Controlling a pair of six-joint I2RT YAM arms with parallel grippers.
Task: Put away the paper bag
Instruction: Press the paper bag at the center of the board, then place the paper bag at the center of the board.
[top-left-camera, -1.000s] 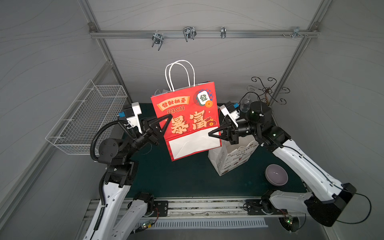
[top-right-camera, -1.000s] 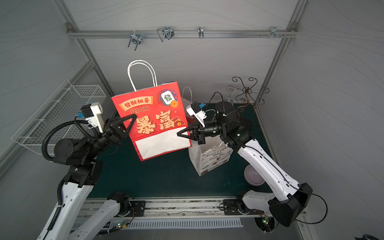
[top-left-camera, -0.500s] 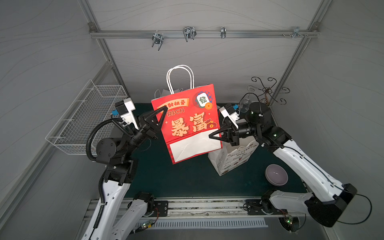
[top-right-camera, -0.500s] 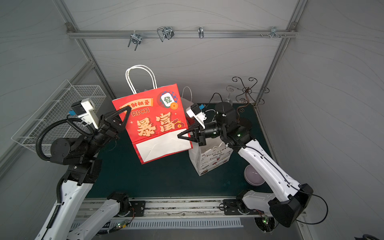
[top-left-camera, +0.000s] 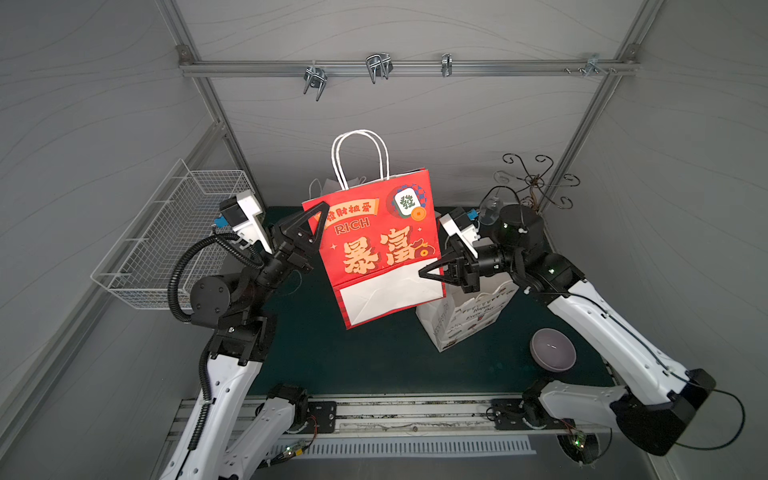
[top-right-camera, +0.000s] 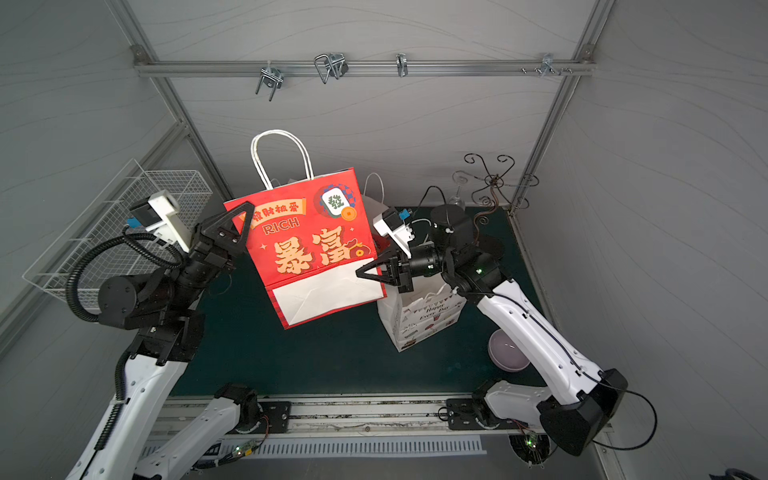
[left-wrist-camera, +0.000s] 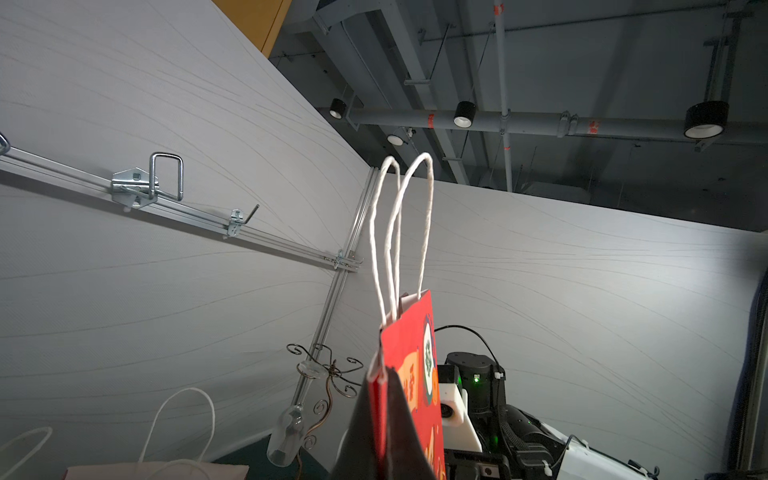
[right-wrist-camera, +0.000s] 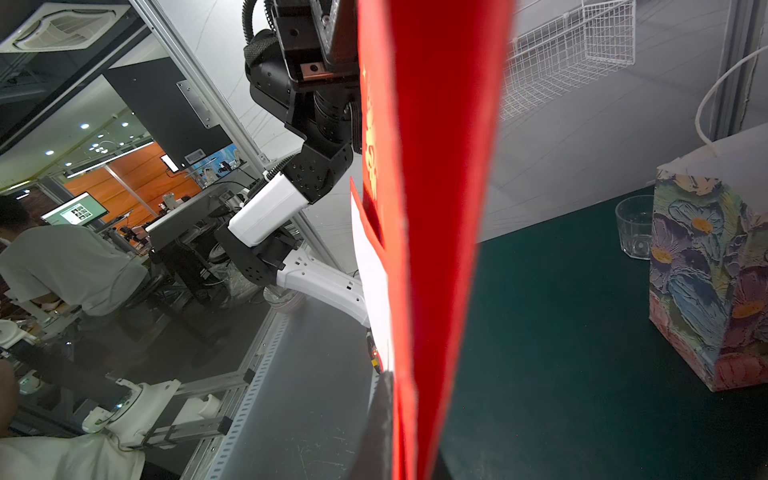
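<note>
One paper bag (top-left-camera: 374, 249) pinched aloft — left hand (top-left-camera: 319, 209) at top corner, right hand (top-left-camera: 423, 274) opposite edge

Mid-frame, the left gripper (left-wrist-camera: 381, 384) pinches the red bag (left-wrist-camera: 409, 365) by its edge; its handles (left-wrist-camera: 428, 216) stand upright, with hooks (left-wrist-camera: 166, 176) on a rail (left-wrist-camera: 199, 216) behind.

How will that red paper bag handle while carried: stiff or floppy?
The red paper bag looks folded flat and holds its shape pinched only at two edges: probably light and fairly stiff. Being thin, it would likely bow if pushed on its face. Its white handles stand up unaided, so seemingly springy.
</note>
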